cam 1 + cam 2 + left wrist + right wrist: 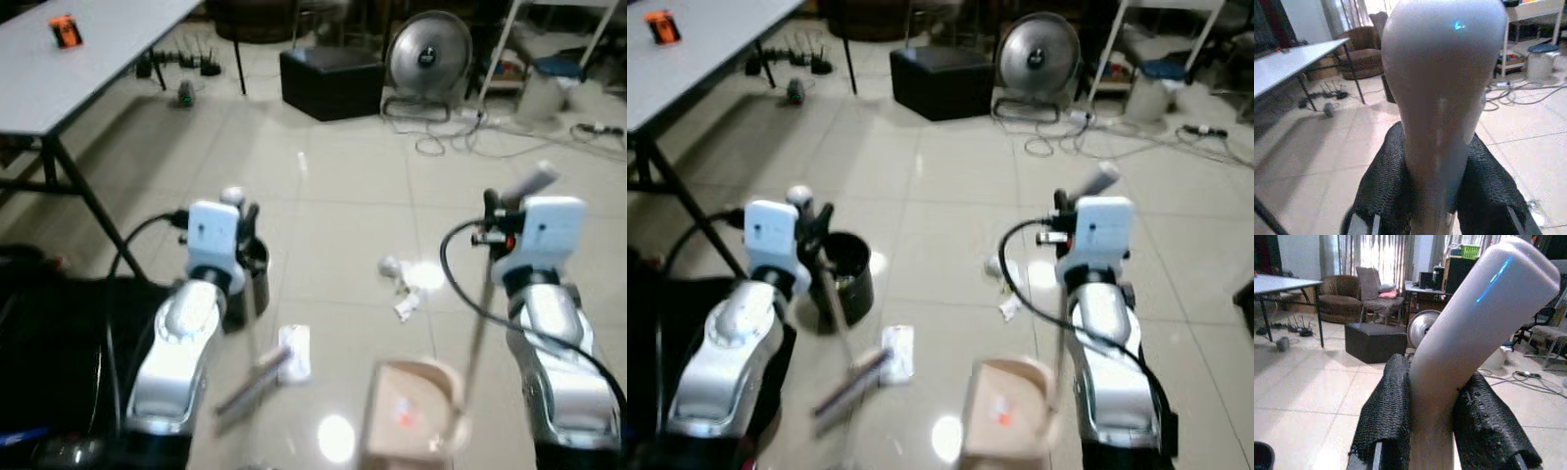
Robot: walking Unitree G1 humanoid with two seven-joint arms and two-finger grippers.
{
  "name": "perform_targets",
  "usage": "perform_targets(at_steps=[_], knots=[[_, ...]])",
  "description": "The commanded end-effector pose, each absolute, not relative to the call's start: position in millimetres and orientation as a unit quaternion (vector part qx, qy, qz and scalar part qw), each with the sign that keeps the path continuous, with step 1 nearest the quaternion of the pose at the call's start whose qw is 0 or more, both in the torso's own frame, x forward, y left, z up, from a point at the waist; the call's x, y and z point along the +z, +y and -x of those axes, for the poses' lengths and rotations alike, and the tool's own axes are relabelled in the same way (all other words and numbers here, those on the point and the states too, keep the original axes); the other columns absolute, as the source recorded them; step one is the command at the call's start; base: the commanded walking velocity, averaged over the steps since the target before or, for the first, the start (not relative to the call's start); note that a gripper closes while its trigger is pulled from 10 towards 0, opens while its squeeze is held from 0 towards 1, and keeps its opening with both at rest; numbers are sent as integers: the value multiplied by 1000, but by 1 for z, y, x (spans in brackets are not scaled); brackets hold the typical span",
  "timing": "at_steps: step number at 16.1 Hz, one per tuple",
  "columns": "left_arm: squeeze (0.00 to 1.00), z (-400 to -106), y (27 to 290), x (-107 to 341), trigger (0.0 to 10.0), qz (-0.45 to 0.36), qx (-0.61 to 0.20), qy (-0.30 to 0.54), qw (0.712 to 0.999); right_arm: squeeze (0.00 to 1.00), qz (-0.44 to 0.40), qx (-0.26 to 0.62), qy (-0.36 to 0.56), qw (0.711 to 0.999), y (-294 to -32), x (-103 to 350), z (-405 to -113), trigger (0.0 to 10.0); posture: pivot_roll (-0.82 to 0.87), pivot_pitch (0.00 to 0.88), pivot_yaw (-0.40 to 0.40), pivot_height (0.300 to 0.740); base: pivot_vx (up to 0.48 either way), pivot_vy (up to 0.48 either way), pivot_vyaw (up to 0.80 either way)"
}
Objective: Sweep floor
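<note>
The left gripper (245, 211) is clamping the grey rounded handle top of the long-handled broom (1442, 98). Its black textured fingers (1383, 181) are pressing both sides of the shaft, so the grip sits high and the grey brush head (257, 380) is reaching the pale glossy tiled floor (333, 196) at a slant. The right gripper (498, 217) is gripping the bent grey handle of the tall beige dustpan (1474, 313) in the same way. The thin pole is hanging straight down, keeping the beige pan (411, 416) resting on the tiles just in front of the robot, probably so that debris can be pushed into its mouth.

The debris is showing as small crumpled white paper scraps (404, 284), lying between the two arms and slightly beyond the pan. A flat white paper piece (295, 352) is lying beside the brush head; contact between them cannot be confirmed. A black cylindrical bin (844, 276) is standing near the left arm, close enough to receive the collected waste. A grey table (69, 78), a black box-shaped ottoman (331, 80) and a round metal floor fan (428, 54) are standing well apart from the work area.
</note>
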State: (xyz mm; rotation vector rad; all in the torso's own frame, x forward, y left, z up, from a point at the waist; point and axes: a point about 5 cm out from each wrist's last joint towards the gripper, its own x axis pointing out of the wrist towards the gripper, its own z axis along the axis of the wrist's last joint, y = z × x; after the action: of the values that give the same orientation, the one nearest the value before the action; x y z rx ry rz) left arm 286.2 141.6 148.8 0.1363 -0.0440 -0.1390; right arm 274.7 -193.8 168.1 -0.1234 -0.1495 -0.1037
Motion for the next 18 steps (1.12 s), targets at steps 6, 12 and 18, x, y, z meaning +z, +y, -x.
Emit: perform_targets(at_steps=[6,12,18], knots=[[0,-287,141,157,10000,-69,-68,-44,994,0,74,-52,-93,991,-196,175,-273,10000,-66,15,15,740,258,0,0],[0,-289,140,157,10000,-68,-77,-43,994,0,88,-48,-95,990,-195,176,-274,10000,-70,13,24,740,273,0,0],[0,-288,140,157,10000,-66,-80,-43,994,0,85,-50,-95,991,-195,175,-273,10000,-69,18,25,740,342,0,0]])
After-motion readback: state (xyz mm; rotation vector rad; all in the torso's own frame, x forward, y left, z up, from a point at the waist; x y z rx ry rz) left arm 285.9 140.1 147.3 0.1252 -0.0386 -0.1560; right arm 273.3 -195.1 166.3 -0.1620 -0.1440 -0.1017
